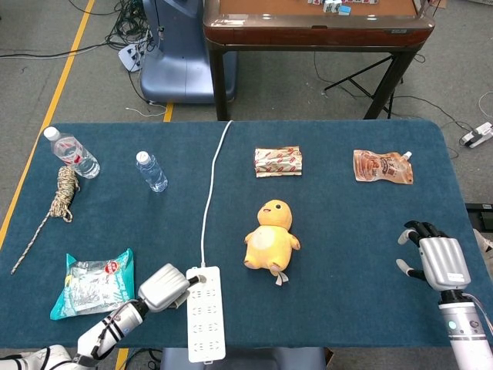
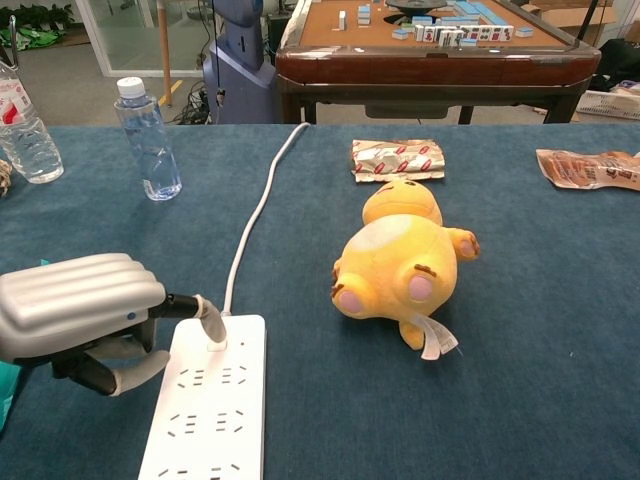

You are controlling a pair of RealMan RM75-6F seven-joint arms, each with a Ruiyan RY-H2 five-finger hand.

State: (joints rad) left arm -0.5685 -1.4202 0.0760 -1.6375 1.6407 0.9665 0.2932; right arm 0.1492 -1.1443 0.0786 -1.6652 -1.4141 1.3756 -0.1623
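1. Fingertips of the left hand (image 2: 85,315) sit at the near-left edge of the white power strip (image 2: 210,400), one finger touching its top corner; whether anything is pinched, I cannot tell.
2. Right hand (image 1: 435,258) hovers fingers spread, holding nothing (arm cut off below).
3. Strip: hard plastic, flat, rectangular, near table's front edge.
4. Count: two clear bottles (image 1: 152,171), one plush yellow duck (image 1: 271,237).

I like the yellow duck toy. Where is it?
The duck toy lies mid-table in the head view, right of the power strip, below the snack packet.
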